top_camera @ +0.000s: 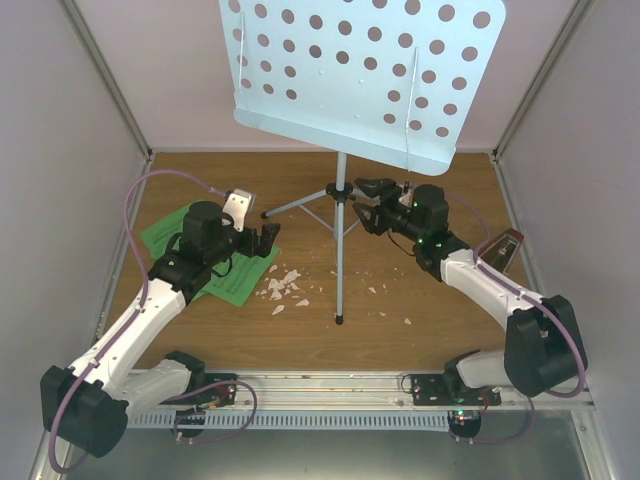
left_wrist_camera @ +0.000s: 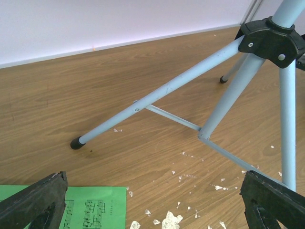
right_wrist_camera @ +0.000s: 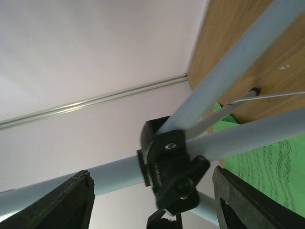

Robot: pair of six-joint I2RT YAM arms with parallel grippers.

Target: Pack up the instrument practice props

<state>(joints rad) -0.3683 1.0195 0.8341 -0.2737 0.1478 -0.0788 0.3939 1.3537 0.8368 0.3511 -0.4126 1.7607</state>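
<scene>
Painted metal, plastic, wood grain, paper.
Music stand (top_camera: 370, 70): smooth pale-blue painted metal. Tripod legs (left_wrist_camera: 157, 93): satin metal tubes, lightly scuffed. Hub (right_wrist_camera: 169, 162): semi-gloss black plastic. Worktop (left_wrist_camera: 47, 95): matt wood grain. Sheet-music pages (left_wrist_camera: 95, 207): matt green paper.

We're looking at a wood-grain tabletop (top_camera: 200, 335) that's sitting boxed in by plain pale walls (top_camera: 50, 150), with silver frame posts (top_camera: 108, 78) running up the back corners. Soft even light is washing over everything, and small white crumbs (top_camera: 284, 284) are lying mid-board.
</scene>
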